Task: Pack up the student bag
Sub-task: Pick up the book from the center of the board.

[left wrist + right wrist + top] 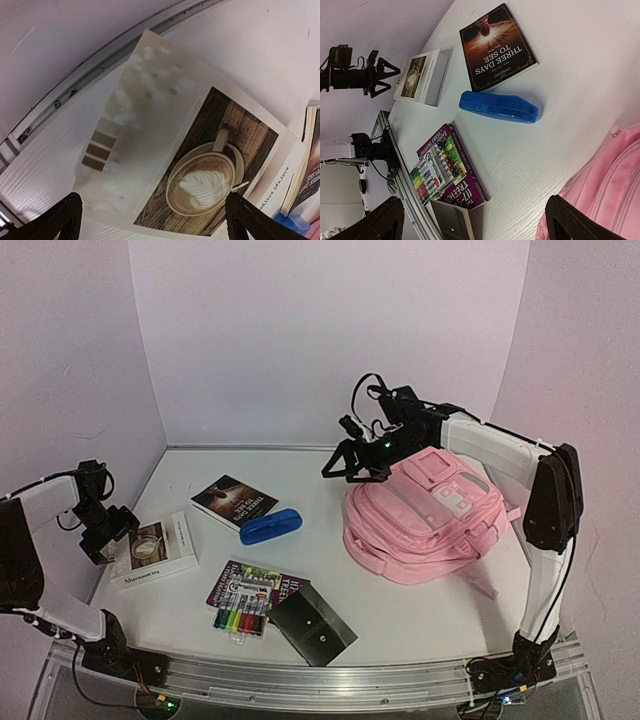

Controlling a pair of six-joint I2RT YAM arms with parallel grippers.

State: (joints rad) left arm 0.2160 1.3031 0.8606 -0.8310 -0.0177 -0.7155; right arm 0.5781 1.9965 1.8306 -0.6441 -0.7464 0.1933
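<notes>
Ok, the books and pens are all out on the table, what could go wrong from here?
1. The pink backpack lies flat and looks zipped; the right end effector may drag the soft fabric rather than open it.
2. The coffee-cover book lies flat beneath the open left end effector, wider than its gap, so a pinch may slip.
3. The marker pack rests on the purple book; lifting that book could spill it.

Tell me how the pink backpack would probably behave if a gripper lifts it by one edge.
The pink backpack would probably sag and fold: its soft fabric lies slumped and creased. Its loose strap may dangle or drag. It looks rather flat, so perhaps light.
</notes>
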